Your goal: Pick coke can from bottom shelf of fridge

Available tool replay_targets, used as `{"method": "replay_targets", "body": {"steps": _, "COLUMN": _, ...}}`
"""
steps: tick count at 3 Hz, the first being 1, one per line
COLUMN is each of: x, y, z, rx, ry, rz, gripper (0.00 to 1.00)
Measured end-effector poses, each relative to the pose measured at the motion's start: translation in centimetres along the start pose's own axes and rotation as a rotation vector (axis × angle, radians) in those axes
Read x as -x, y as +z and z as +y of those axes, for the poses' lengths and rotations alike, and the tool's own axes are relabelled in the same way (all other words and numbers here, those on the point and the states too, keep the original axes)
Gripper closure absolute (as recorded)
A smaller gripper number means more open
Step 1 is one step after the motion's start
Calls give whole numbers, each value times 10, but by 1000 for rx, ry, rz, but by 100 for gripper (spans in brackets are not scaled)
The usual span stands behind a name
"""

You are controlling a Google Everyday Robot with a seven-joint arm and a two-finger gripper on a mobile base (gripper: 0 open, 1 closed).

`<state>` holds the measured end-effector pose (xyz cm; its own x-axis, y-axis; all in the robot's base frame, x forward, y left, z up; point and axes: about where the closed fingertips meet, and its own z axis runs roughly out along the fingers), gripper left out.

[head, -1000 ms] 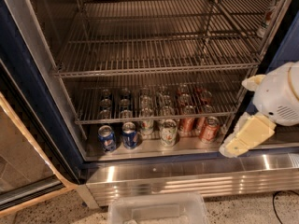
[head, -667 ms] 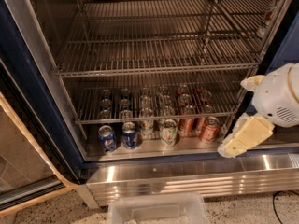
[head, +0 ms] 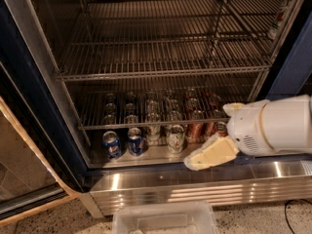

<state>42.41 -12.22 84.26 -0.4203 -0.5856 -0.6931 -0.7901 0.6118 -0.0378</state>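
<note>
The fridge [head: 34,106] stands open, with a dark blue frame and wire racks. On its pale-metal bottom shelf [head: 151,155] stands a row of cans. Red coke cans [head: 195,129] stand at the right end of the row, more behind them in shadow. My gripper [head: 201,160] is cream-coloured on a white arm that comes in from the right. It hangs low at the shelf's front edge, just in front of and below the red cans. The arm hides the rightmost can in part.
Two blue cans [head: 111,144] stand at the left of the row and a white-and-green can [head: 175,138] in the middle. A wire rack [head: 146,116] hangs close above the cans. A shiny steel base panel [head: 195,184] and a clear plastic bin [head: 165,221] lie below.
My arm and gripper have moved left along the shelf's front edge, from right of the cans to in front of the red ones. The cans have not moved.
</note>
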Motion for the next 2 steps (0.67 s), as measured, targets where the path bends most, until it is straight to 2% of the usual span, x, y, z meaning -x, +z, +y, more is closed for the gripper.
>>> {"method": "replay_targets", "body": {"steps": 1, "x": 16, "y": 36, "z": 5, "rx": 11, "ry": 87, "rz": -133, "gripper": 0}}
{"method": "replay_targets", "body": {"steps": 2, "x": 29, "y": 37, "z": 5, "rx": 3, "ry": 107, "rz": -169, "gripper": 0}}
